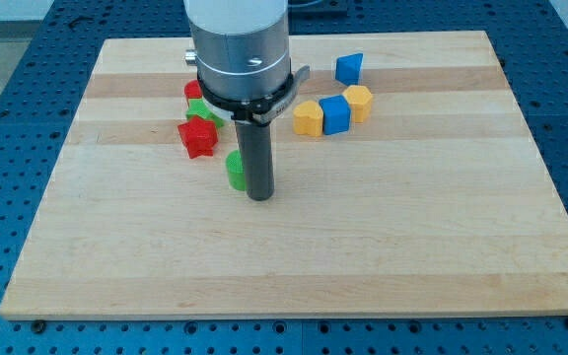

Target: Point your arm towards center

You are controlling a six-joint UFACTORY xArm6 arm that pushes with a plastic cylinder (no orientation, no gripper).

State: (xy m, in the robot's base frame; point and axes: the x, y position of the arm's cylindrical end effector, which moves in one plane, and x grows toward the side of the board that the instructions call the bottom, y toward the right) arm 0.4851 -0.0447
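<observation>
My tip point(259, 196) rests on the wooden board point(363, 247) a little left of its middle. A green block point(234, 169) sits right against the rod's left side, partly hidden by it. A red star-shaped block point(198, 136) lies up and to the left of the tip. Behind the arm's body a red block point(192, 91) and a green block point(203, 111) peek out, partly hidden.
To the upper right of the tip stand a yellow block point(308, 117), a blue cube point(334, 113) and a yellow block point(359, 102) in a touching row. A blue triangular block point(349, 68) lies near the board's top edge. Blue perforated table surrounds the board.
</observation>
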